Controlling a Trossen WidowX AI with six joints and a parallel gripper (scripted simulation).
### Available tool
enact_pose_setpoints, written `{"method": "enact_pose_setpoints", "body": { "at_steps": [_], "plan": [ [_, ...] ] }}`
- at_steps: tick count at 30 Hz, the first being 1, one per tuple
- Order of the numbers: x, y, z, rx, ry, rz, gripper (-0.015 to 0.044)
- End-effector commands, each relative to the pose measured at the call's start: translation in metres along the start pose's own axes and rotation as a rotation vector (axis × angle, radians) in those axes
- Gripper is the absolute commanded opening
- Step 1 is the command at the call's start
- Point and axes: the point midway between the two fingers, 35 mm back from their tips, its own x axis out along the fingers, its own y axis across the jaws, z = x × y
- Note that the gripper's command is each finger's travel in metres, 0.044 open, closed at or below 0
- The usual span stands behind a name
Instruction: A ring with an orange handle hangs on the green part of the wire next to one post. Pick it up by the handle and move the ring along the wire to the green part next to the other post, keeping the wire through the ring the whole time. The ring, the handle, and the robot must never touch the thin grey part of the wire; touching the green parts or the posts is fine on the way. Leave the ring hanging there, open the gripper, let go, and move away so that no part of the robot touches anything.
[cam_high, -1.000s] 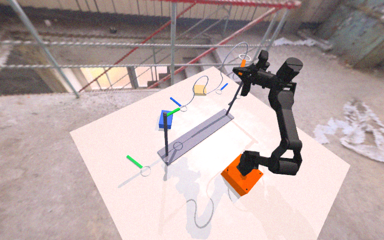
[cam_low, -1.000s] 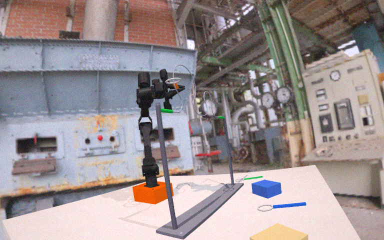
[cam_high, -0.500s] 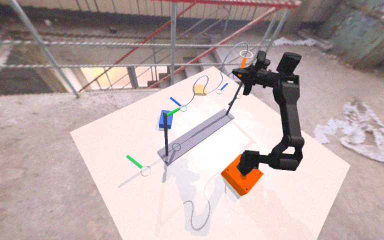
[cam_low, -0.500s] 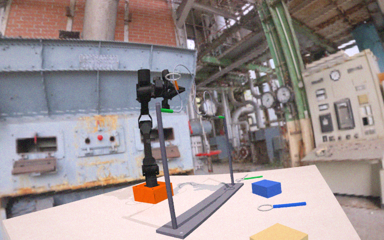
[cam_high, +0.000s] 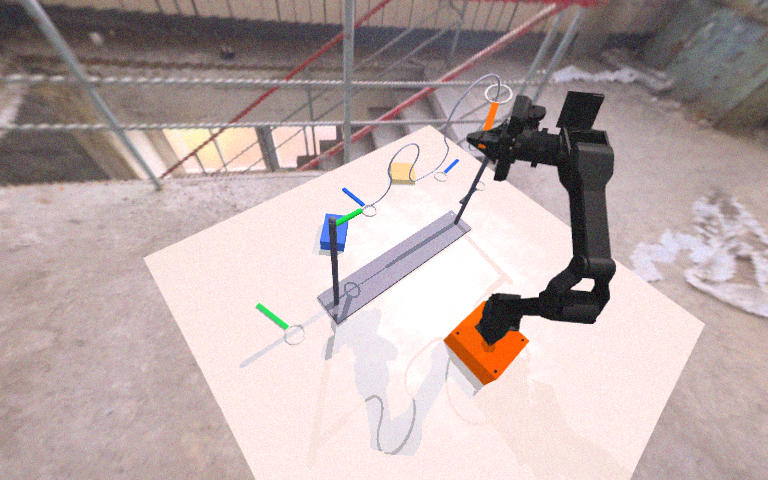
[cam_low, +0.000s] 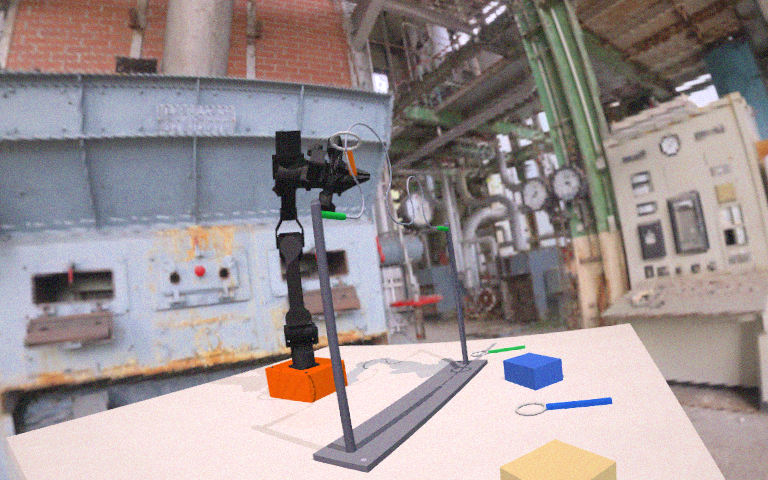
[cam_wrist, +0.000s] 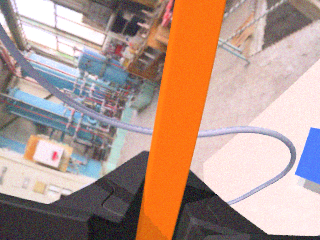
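Note:
The ring (cam_high: 498, 93) (cam_low: 345, 141) is up at the top of the high arc of the thin grey wire (cam_high: 461, 107) (cam_low: 387, 169) (cam_wrist: 260, 134), and the wire passes through it. Its orange handle (cam_high: 490, 116) (cam_low: 352, 163) (cam_wrist: 180, 114) points down into my gripper (cam_high: 478, 140) (cam_low: 356, 176) (cam_wrist: 160, 207), which is shut on it. I cannot tell whether the ring touches the wire. The near post (cam_high: 470, 192) (cam_low: 331, 328) stands just below the gripper, with its green part (cam_low: 334, 215). The other post (cam_high: 334, 260) (cam_low: 455, 294) carries a green part (cam_high: 348, 216) (cam_low: 441, 228) too.
Both posts stand on a grey base plate (cam_high: 396, 260) (cam_low: 407, 413). Loose rings with a green handle (cam_high: 271, 316) (cam_low: 506, 349) and blue handles (cam_high: 352, 196) (cam_high: 451, 165) (cam_low: 577, 403) lie on the table. A blue cube (cam_high: 333, 232) (cam_low: 532, 370) (cam_wrist: 310, 156), a tan cube (cam_high: 403, 172) (cam_low: 557, 461) and my orange base (cam_high: 487, 350) (cam_low: 303, 380) also sit there.

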Motion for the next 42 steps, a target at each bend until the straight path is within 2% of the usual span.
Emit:
{"method": "enact_pose_setpoints", "body": {
  "at_steps": [1, 42],
  "plan": [
    [0.001, -0.001, 0.002, -0.039, -0.001, -0.024, -0.0150],
    [-0.002, -0.018, 0.006, -0.485, -0.026, -0.314, -0.0150]
  ]
}}
